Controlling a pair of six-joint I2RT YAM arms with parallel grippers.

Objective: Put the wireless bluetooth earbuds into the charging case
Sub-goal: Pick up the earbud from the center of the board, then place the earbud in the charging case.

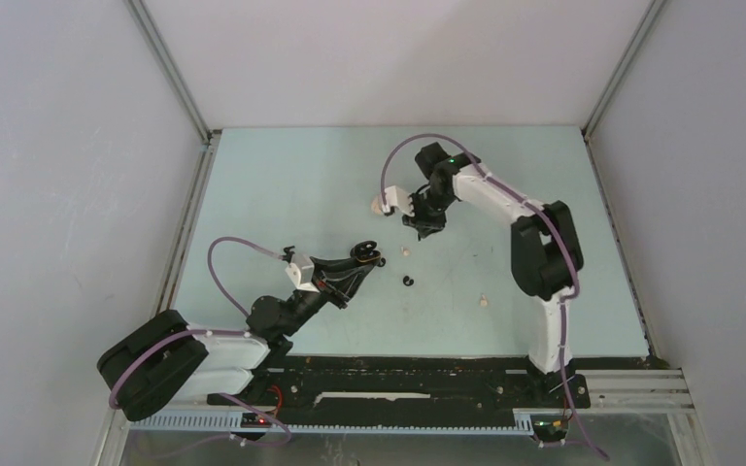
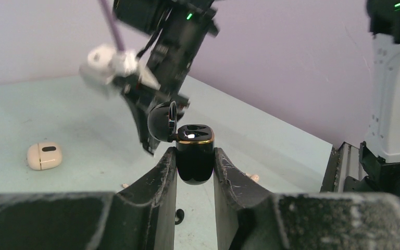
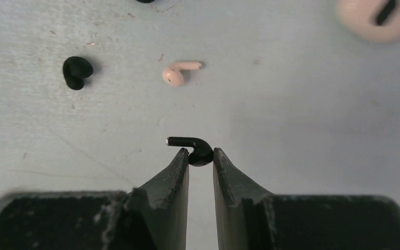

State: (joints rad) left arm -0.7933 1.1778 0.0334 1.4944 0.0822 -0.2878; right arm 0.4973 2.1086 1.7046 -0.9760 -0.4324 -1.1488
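We see the left pincer [image 2: 194, 153] closed on the black case [image 2: 194, 169], one finger on each side of its body. The case is held upright above the table [image 1: 282, 184]. Its lid [image 2: 162, 121] is swung open to the left and the two hollows on top look empty. From above, this pincer is near the middle of the table, and the right pincer [image 3: 201, 155] is a little farther back and to the right of it. The right pincer is closed on a black earbud [image 3: 191, 142]: the round part is pinched between the fingertips and the short stem points out to the left. This earbud is held above the table. A second black earbud [image 3: 77, 72] and a beige earbud [image 3: 179, 71] lie on the table beyond the right pincer, apart from each other. A beige case [image 1: 381, 204] lies on the table just beside the right arm [image 1: 505, 199]; it is closed. Another beige earbud [image 1: 484, 301] lies alone, nearer to the right arm's base.
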